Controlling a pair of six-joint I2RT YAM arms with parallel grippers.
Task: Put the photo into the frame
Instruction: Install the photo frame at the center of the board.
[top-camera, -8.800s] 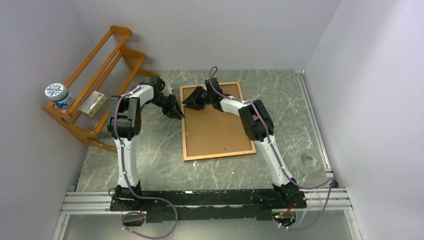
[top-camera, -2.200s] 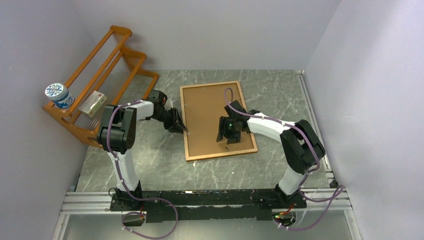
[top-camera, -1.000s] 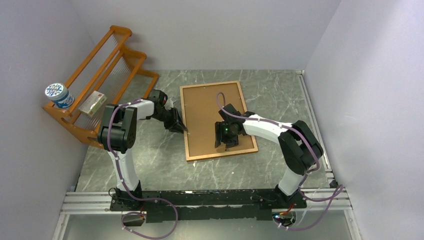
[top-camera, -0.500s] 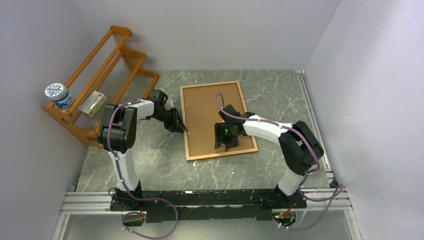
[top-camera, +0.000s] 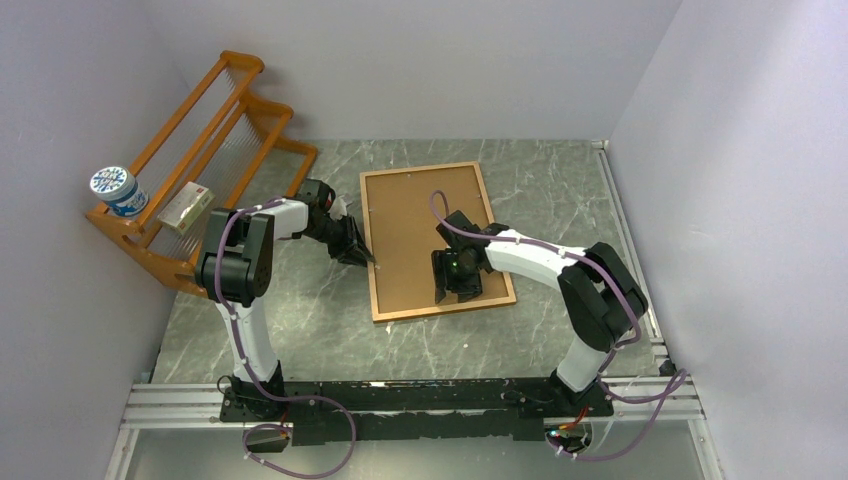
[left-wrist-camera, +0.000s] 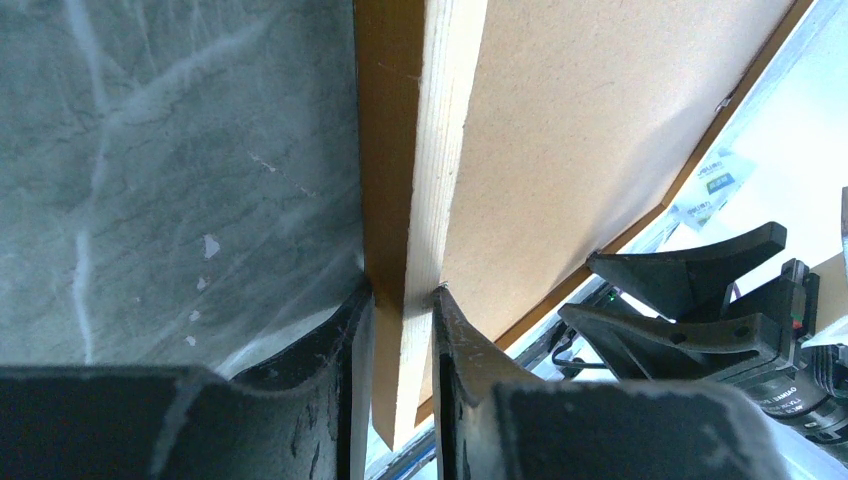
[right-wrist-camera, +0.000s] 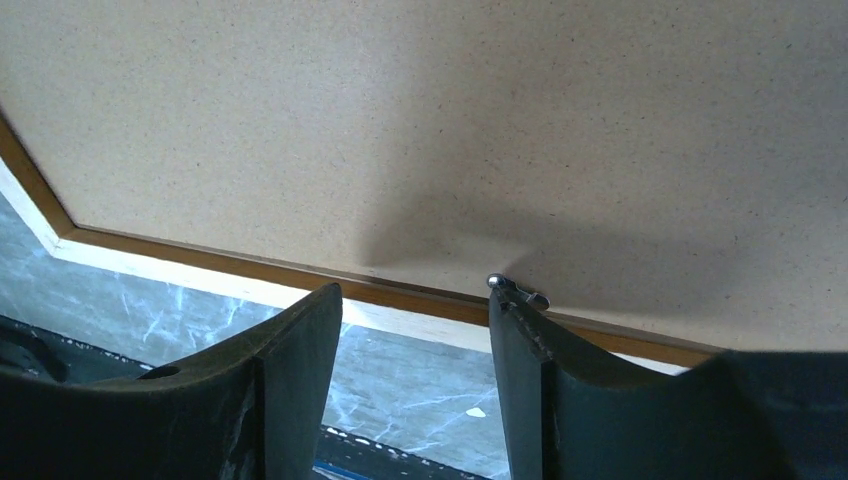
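Frame (top-camera: 430, 311) lies flat on the grey marbled bench (top-camera: 300, 320), back upward, roughly mid-bench and slightly skewed, its near end swung toward the right; a plain brown backing board (top-camera: 415, 225) fills the opening inside the rails; whether the photo sits beneath that board cannot be told from any view

Left hand (top-camera: 356, 252) is at the frame's left long rail, about halfway along; the left wrist view shows its two fingers (left-wrist-camera: 340, 340) drawn in on that rail, one against the orange outer face, the other at the inner edge where the pale wood meets the board; it is pinching the rail

Right hand (top-camera: 455, 288) is over the near right part of the backing board, pointed toward the near rail; the right wrist view shows its fingers (right-wrist-camera: 300, 340) spread wide, with only board, rail and bench showing in the gap; a small metal tab (right-wrist-camera: 518, 291) sits at the board's edge by the near rail, just beside the tip of the finger on the right of that view; contact between fingertips and board cannot be confirmed

Orange wooden shelf rack (top-camera: 243, 63) stands at the far left by the wall, well apart from the frame; on its upper tier a blue-and-white tub (top-camera: 113, 189), and near it a small box (top-camera: 186, 208)
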